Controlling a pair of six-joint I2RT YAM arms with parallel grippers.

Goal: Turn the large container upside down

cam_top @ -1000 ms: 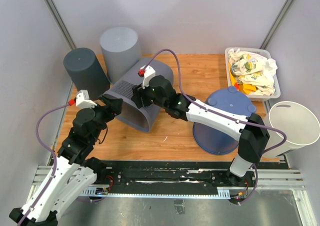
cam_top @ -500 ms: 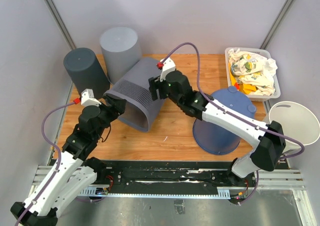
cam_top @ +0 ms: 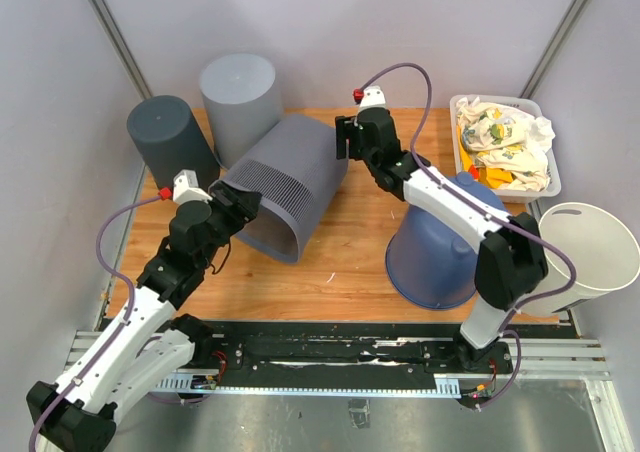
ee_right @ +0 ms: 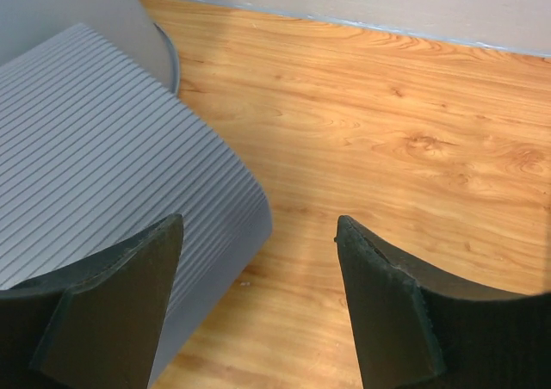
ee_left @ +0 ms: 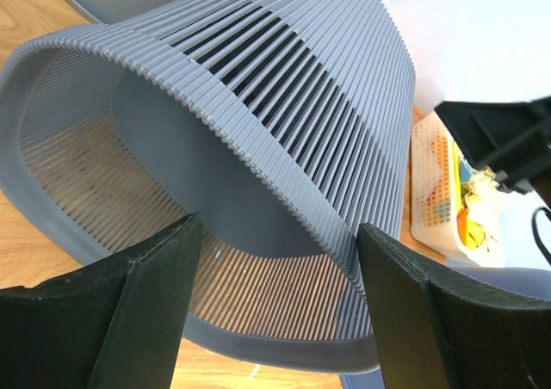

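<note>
The slatted grey basket [cam_top: 285, 187] lies on its side toward the tabletop's [cam_top: 350, 262] back-left corner, mouth toward the near edge. The tip-over looks half done. The left gripper [cam_top: 250, 204] is spread open astride the rim, and the right gripper [cam_top: 343, 140] is spread open over the base, holding nothing. The next move probably calls for clamping the rim and swinging the mouth down.

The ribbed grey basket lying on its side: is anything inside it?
Nothing shows inside the basket. The left wrist view sees bare slatted walls, with the wooden table showing through them. Its far closed end shows as a smooth, bare grey panel.
</note>
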